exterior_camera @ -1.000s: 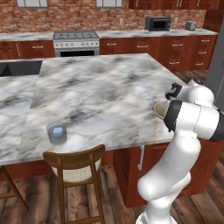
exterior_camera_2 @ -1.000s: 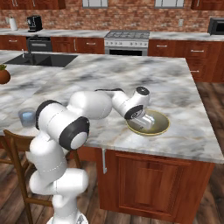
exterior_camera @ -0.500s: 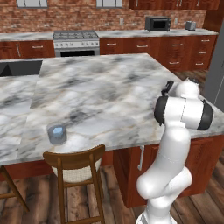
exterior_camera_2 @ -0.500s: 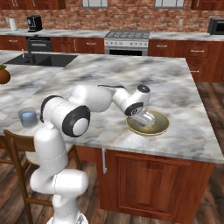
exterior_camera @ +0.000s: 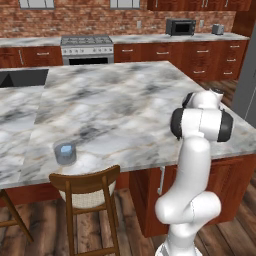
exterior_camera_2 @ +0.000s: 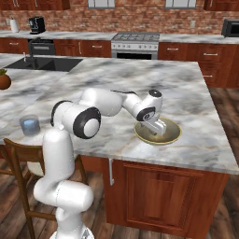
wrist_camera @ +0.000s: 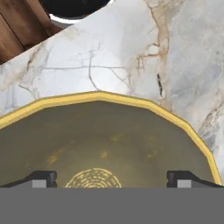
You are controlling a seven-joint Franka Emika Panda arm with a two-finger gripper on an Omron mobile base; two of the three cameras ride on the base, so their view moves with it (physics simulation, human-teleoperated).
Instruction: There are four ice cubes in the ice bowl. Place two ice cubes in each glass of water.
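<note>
The ice bowl (exterior_camera_2: 173,138), wide, shallow and yellowish-tan, sits near the front right corner of the marble island. My gripper (exterior_camera_2: 159,129) reaches down into it, jaws wide apart. In the hand view the bowl's yellow rim (wrist_camera: 131,101) arcs across, and my gripper (wrist_camera: 111,179) hangs open just above its bare olive floor, with the dark fingertips (wrist_camera: 43,178) far apart. The ice cubes are out of view on that stretch of floor. One grey-blue glass (exterior_camera: 65,153) (exterior_camera_2: 30,125) stands far off at the island's front left edge, with pale blue inside.
A wooden chair (exterior_camera: 87,186) stands below the glass at the island's front edge. A sink (exterior_camera: 22,77) is set into the island's far left, and an orange-brown plant pot (exterior_camera_2: 4,80) stands near it. The island edge (exterior_camera_2: 186,158) runs just past the bowl.
The arm's elbow has swung over toward the island while the hand stayed in the bowl. The jaws remain wide apart.
</note>
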